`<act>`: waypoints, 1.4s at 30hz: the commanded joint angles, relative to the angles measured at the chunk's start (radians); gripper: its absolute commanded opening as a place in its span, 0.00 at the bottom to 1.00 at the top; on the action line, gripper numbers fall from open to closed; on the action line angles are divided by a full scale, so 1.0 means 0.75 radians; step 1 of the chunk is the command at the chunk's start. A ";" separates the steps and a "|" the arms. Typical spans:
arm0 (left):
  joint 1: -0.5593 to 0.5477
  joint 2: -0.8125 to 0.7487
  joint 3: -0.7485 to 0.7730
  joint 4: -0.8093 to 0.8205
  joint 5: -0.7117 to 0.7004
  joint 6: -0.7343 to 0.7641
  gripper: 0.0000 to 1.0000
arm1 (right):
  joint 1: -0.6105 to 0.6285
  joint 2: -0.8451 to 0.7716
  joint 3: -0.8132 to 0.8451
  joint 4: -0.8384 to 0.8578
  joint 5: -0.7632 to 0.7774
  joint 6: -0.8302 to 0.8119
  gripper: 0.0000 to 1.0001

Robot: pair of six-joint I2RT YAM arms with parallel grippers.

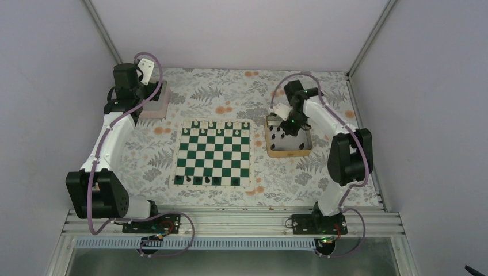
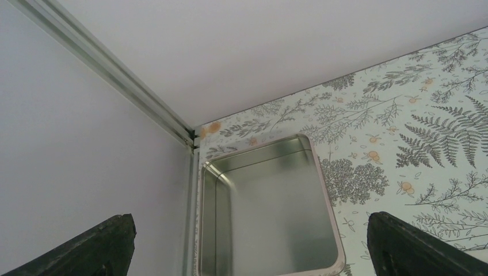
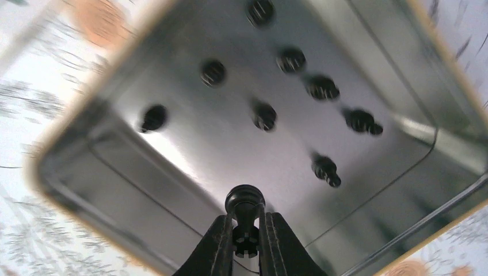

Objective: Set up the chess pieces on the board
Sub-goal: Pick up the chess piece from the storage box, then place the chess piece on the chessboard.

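R gripper [image 3: 246, 233] pinched near-shut on a black piece [image 3: 245, 201] inside the gold-rimmed tray [image 3: 109, 172], board [image 1: 214, 152] left of it. L gripper [image 2: 250, 224] wide open, empty. Risk: slim piece twists out on lift.

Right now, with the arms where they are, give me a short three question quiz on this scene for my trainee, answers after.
1. True or false: the left end effector stands open over the pale tray.
2. Where do the loose black pieces lie? A on the board; B in the gold-rimmed tray; C on the tablecloth.
3. Fill in: the right end effector grips a ____.
Key: 1 true; 2 B; 3 black chess piece.
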 commanded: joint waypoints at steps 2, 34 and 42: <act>0.008 -0.026 0.044 -0.024 0.030 -0.017 1.00 | 0.199 -0.094 0.148 -0.166 -0.021 0.047 0.11; 0.008 -0.007 -0.008 0.021 -0.027 -0.035 1.00 | 0.874 -0.153 -0.181 0.030 -0.270 0.094 0.09; 0.008 -0.004 -0.004 0.021 -0.025 -0.035 1.00 | 0.935 -0.108 -0.221 0.055 -0.233 0.100 0.10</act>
